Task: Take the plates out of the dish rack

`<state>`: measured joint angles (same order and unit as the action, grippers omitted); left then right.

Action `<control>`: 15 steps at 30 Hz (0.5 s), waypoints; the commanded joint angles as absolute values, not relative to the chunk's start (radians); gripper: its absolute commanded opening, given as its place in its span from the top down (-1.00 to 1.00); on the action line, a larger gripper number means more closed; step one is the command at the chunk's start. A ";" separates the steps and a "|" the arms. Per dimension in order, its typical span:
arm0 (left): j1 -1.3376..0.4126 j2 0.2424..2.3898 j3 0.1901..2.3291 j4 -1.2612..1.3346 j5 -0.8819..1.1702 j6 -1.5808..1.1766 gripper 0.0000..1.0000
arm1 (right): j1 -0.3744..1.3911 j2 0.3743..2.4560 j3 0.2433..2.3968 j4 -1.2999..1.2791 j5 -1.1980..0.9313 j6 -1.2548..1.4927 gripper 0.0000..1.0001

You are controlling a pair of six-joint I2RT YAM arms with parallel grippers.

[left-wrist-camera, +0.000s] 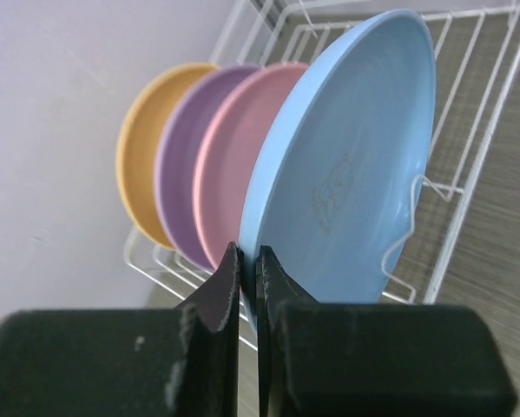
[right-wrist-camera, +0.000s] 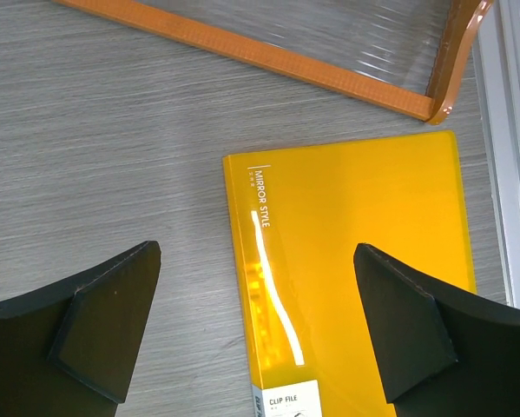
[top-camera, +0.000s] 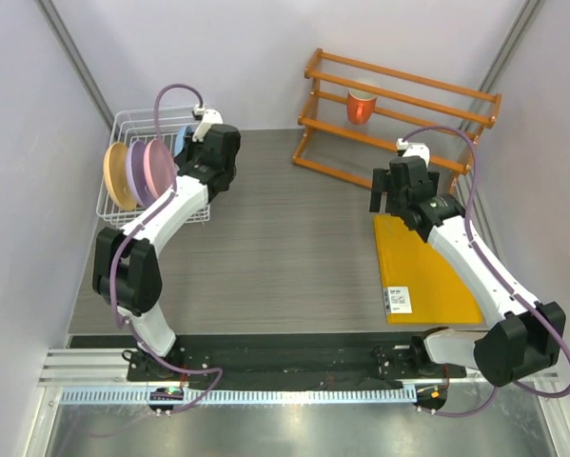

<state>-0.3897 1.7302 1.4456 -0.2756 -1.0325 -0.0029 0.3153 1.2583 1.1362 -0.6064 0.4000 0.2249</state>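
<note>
Four plates stand on edge in the white wire dish rack (top-camera: 137, 124), at about 10 o'clock on the counter (top-camera: 285, 257) and close to the left wall. In the left wrist view they overlap like a fan: the light blue plate (left-wrist-camera: 355, 174) is nearest, then the pink plate (left-wrist-camera: 229, 174), the lilac plate (left-wrist-camera: 186, 165) and the orange-yellow plate (left-wrist-camera: 142, 148). The left claw (left-wrist-camera: 246, 256) is pinched onto the lower rim of the light blue plate, its fingers almost together.

The counter is grey with a fine wood grain, boxed in by pale walls. At 1 o'clock an orange slatted shelf (top-camera: 399, 105) holds an orange-red cup (top-camera: 361, 107). At 4 o'clock lies a yellow folder (right-wrist-camera: 364, 261). The right claw (right-wrist-camera: 255, 252) hangs above its far corner, fingers spread wide and holding nothing.
</note>
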 commanded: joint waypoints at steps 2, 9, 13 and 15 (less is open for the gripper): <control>-0.445 1.723 1.537 -0.127 -1.252 0.144 1.00 | 0.319 1.180 1.157 -0.618 0.423 0.232 -0.99; -0.488 1.580 1.564 -0.255 -1.218 0.106 1.00 | 0.319 1.108 1.151 -0.618 0.362 0.239 -0.99; -0.506 1.513 1.664 -0.553 -1.073 -0.084 1.00 | 0.318 1.078 1.149 -0.612 0.295 0.264 -0.99; -0.511 1.484 1.686 -0.685 -1.001 -0.216 1.00 | 0.319 1.065 1.146 -0.598 0.235 0.279 -0.99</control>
